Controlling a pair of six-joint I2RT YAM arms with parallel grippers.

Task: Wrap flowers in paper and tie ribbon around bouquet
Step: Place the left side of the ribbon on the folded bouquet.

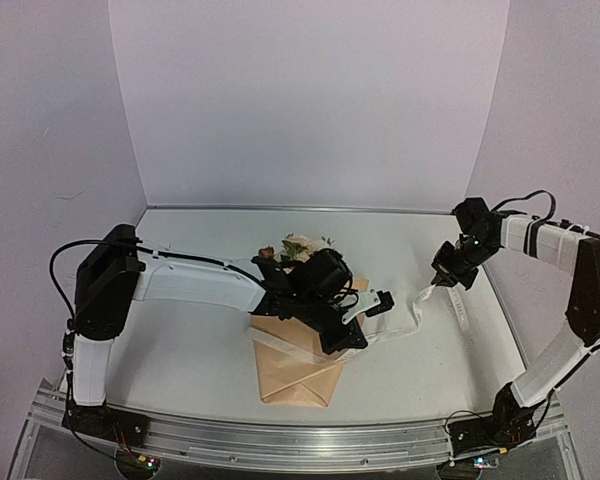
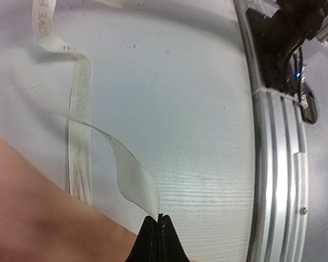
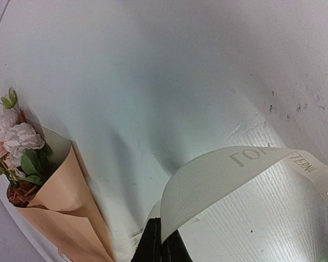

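left hand (image 2: 160, 232) shut tight, pinching ribbon (image 2: 132, 172) | right hand (image 3: 161, 243) shut tight on same ribbon, further right | bouquet (image 1: 298, 372) lying mid-surface (image 1: 190, 250) under left arm, ribbon crossing its paper | count: 1 bouquet, 1 ribbon, 2 hands

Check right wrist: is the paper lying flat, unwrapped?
No, the paper is folded into a cone around the flowers.

The ribbon (image 3: 235, 169) above the black right tool (image 3: 162, 232) is creamy white with faint grey lettering. Left of that tool, peach-tan paper (image 3: 65, 218) holds pink, cream and rust flowers (image 3: 15, 139) with green leaves (image 3: 31, 164). The bench (image 2: 180, 98) is white.
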